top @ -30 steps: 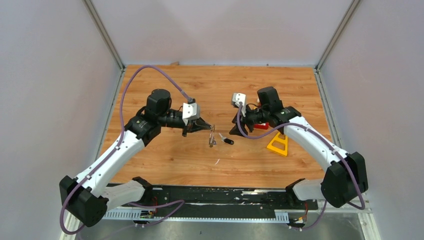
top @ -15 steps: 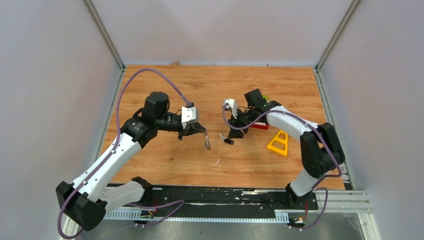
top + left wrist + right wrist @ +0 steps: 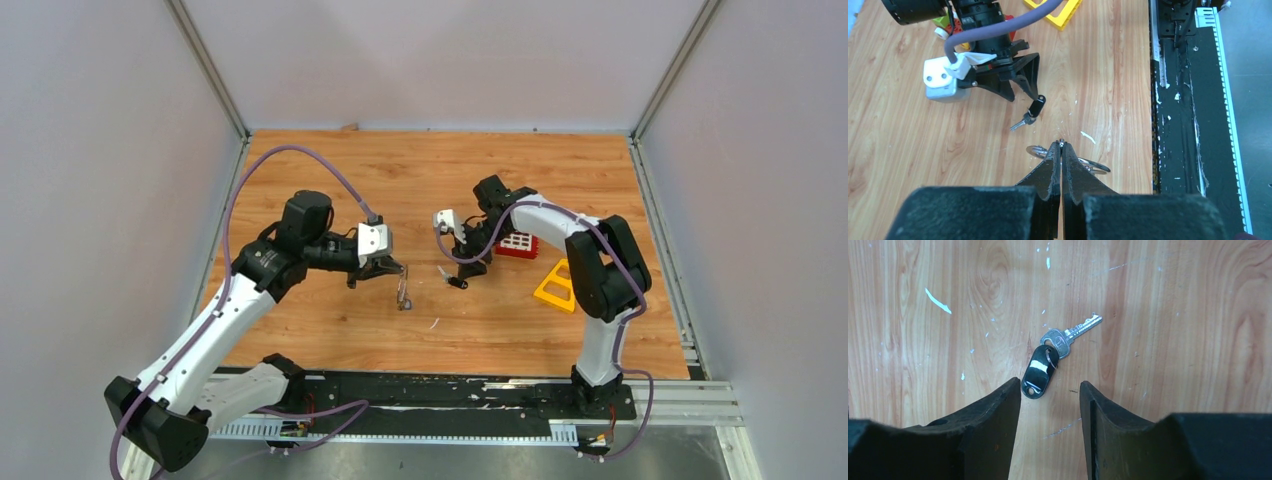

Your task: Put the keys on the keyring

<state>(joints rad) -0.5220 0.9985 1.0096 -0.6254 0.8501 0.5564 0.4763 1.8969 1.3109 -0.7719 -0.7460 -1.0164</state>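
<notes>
The key (image 3: 1069, 336) is small and silver, with a black plastic head piece (image 3: 1038, 371). It lies flat on the wooden table, also in the top view (image 3: 455, 281) and the left wrist view (image 3: 1031, 112). My right gripper (image 3: 1049, 386) is open and empty just above it, one finger on each side of the black piece; it also shows in the top view (image 3: 470, 262). My left gripper (image 3: 1061, 144) is shut on the thin silver keyring (image 3: 1094, 164), whose wire shows on both sides of the tips. In the top view the keyring (image 3: 403, 292) hangs below the left gripper (image 3: 399, 271). No blue tag shows.
A red block (image 3: 517, 243) and a yellow triangular frame (image 3: 556, 285) lie right of the key; the frame's corner also shows in the left wrist view (image 3: 1055, 6). A black rail (image 3: 450, 390) runs along the near table edge. Grey walls enclose the table.
My left gripper has drawn back to the left and nearer with the keyring. My right arm has folded and swung left, bringing its gripper down over the key.
</notes>
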